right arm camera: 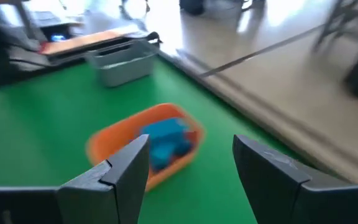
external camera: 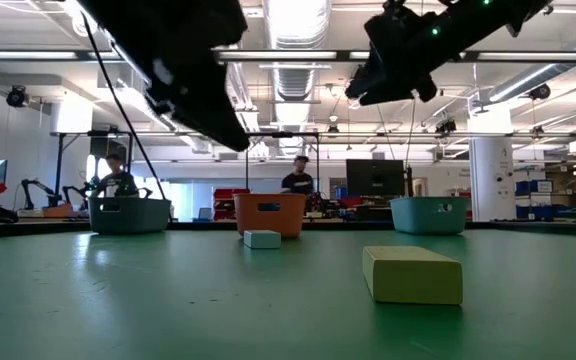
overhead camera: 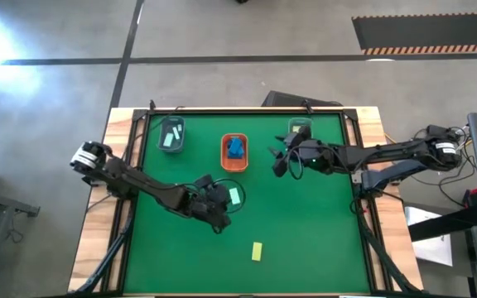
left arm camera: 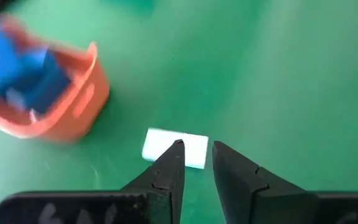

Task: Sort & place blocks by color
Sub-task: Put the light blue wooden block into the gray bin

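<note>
A pale mint block (overhead camera: pixel 235 196) lies flat on the green mat, also in the low view (external camera: pixel 261 238). My left gripper (left arm camera: pixel 196 148) hovers above it, fingers a narrow gap apart; the mint block (left arm camera: pixel 166 144) shows just past the tips. A yellow block (overhead camera: pixel 257 251) lies flat nearer the near edge (external camera: pixel 411 273). Blue blocks (overhead camera: pixel 236 149) sit in the orange tray (overhead camera: pixel 225 162); mint blocks (overhead camera: pixel 171 136) sit in the left grey tray (overhead camera: pixel 161 132). My right gripper (right arm camera: pixel 191 146) is open in the air beside the orange tray (right arm camera: pixel 107 146), holding nothing.
A second grey tray (overhead camera: pixel 298 130) stands at the far right of the mat, behind my right gripper (overhead camera: pixel 278 157). All three trays line up along the far side (external camera: pixel 270 213). The mat has a raised black border (overhead camera: pixel 122 165). People sit in the room beyond the table.
</note>
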Motion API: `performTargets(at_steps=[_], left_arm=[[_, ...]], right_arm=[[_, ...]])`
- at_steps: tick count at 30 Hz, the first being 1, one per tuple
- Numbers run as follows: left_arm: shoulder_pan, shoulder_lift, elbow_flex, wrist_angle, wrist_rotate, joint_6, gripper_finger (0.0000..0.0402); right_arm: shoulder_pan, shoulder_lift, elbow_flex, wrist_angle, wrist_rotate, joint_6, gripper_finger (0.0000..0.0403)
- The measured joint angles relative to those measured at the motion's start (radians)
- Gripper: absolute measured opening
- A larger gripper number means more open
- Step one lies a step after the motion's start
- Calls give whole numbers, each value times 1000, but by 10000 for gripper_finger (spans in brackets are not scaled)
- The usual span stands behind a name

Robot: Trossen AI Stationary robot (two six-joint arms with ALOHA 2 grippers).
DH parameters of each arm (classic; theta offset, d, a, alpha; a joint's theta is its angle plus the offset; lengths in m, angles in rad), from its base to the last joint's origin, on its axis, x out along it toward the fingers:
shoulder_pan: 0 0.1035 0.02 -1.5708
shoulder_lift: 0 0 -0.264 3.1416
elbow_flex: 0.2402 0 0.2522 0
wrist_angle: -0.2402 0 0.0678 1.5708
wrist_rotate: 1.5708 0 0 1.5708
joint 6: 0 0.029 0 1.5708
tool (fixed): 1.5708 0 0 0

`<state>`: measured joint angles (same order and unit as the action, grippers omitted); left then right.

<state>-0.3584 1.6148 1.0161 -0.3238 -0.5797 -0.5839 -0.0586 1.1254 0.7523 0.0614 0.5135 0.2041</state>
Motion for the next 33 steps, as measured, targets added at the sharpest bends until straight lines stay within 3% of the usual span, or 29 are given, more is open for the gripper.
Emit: performTargets(at_steps=[4, 14, 22, 33], left_arm=[[-17, -79, -35, 4, 4, 225, 65], [-47, -378, -305, 217, 0, 364, 65], [-50, -609, -454, 260, 7, 417, 65], [-51, -804, -502, 295, 10, 579, 65]], right_arm=[[11, 54, 48, 0, -78, 71, 219], [109, 242, 265, -25, -69, 123, 219], [156, 388, 461, -284, -48, 245, 219], [227, 555, 660, -608, -10, 446, 219]])
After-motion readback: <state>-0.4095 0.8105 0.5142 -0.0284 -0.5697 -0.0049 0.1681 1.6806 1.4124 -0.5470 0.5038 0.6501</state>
